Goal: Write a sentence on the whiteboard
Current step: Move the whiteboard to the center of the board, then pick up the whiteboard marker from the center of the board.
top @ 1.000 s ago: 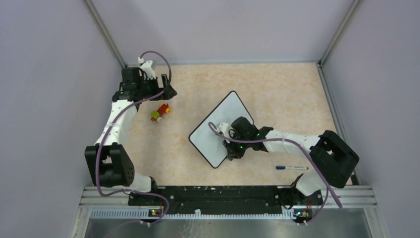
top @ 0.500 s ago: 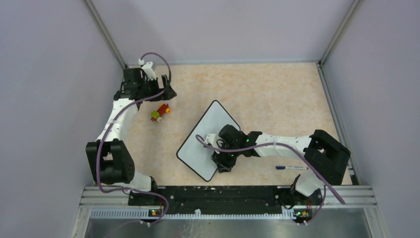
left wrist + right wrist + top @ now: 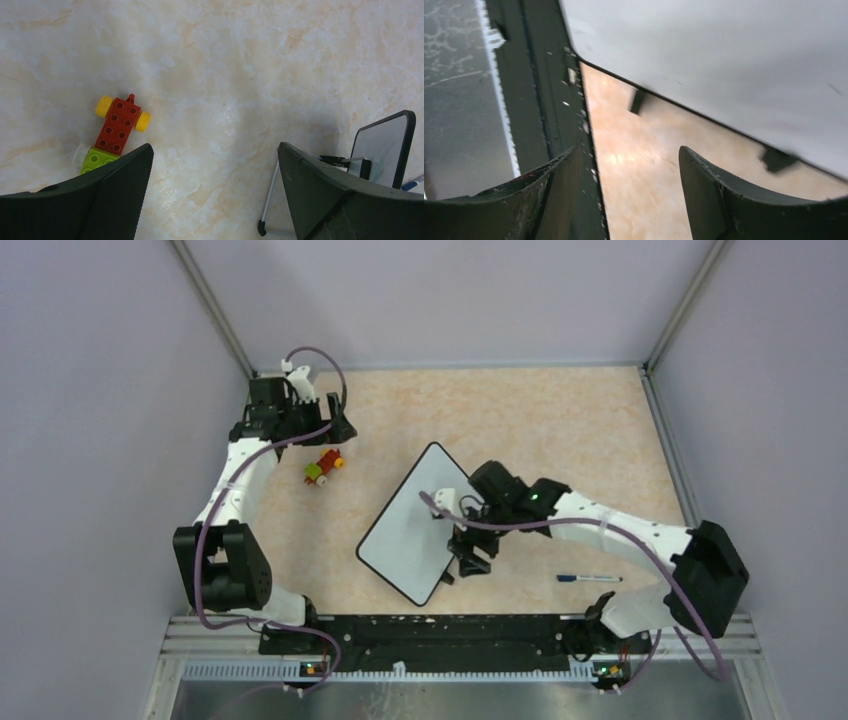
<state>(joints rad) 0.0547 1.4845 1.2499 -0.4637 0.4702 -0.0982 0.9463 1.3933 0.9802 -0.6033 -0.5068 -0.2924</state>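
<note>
The small rectangular whiteboard with a thin black frame and rounded corners (image 3: 412,525) lies slanted on the beige marbled worktop (image 3: 560,430), just to the left of the right jaws, its near right edge beside them. Those jaws stand apart with nothing between them. In the right wrist view they are two dark, scuffed curved fingers, and the board (image 3: 724,60) fills the space above and ahead of them, its smooth face plain white. The picture is blurred, yet two small black feet (image 3: 776,159) show under the frame. A dark metal rail (image 3: 539,100) runs to the left of the jaws.

The left jaws are also spread wide and empty – black textured fingers over glossy stone. Ahead of their left finger sits a toy of studded plastic bricks, red with yellow wheels and a lime-green block (image 3: 117,125); the finger hides its lower end. Behind their right finger a corner of the board (image 3: 385,150) is cut off from view.

To the right of the right jaws, well apart, lies a thin pen with a blue end (image 3: 590,578) – too small to make out further.
</note>
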